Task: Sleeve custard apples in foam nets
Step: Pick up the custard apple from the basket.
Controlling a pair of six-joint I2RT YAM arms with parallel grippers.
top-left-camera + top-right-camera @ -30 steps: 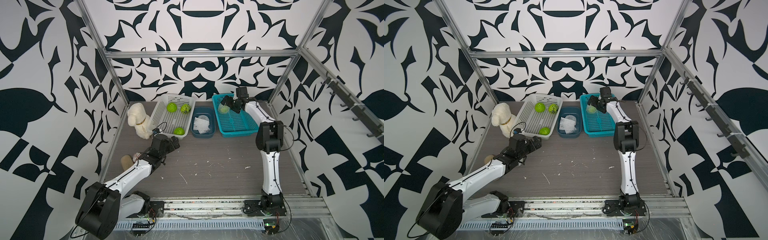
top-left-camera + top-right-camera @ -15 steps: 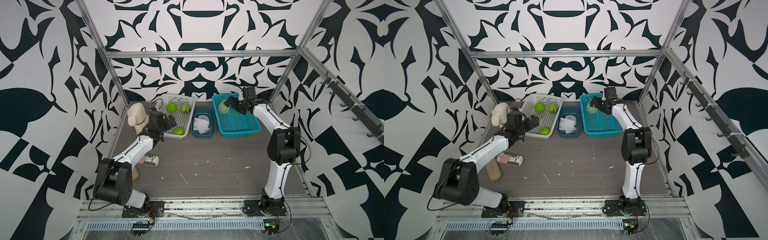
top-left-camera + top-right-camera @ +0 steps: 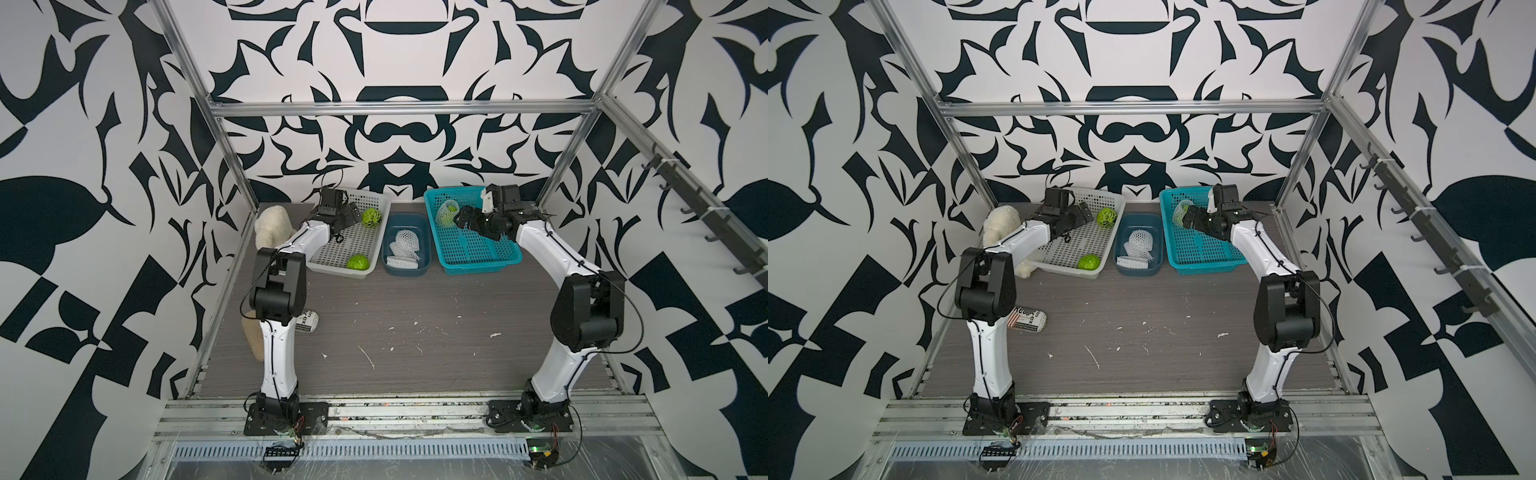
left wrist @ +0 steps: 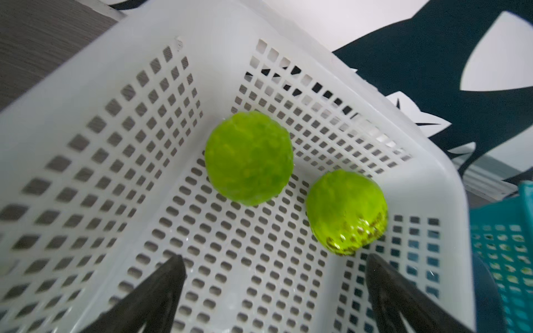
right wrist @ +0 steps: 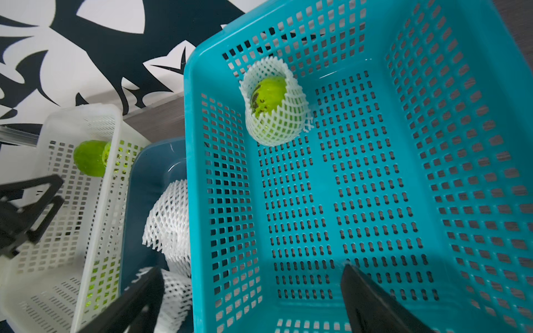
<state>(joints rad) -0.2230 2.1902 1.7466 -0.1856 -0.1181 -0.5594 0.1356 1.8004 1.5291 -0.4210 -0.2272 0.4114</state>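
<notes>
Both pincers gape wide and empty: left gripper (image 4: 274,259) over the white basket (image 4: 86,144), right gripper (image 5: 252,269) over the teal basket (image 5: 432,173). Between the baskets, a dark blue tub (image 5: 150,161) holds spare foam nets (image 3: 404,245). One custard apple (image 5: 269,95) lies sleeved in the teal basket's far corner; three bare custard apples (image 4: 248,158) (image 4: 346,212) (image 3: 358,262) wait in the white basket.

Bare custard apples (image 4: 248,158): three
Sleeved custard apple (image 5: 269,95): one
Loose foam nets (image 3: 404,245): at least two; pile too tangled to count exactly
Perforated: two, white basket (image 3: 355,241) and teal basket (image 3: 469,249)
Blue tub (image 3: 405,272): one
Plush toy (image 3: 272,222): one
</notes>
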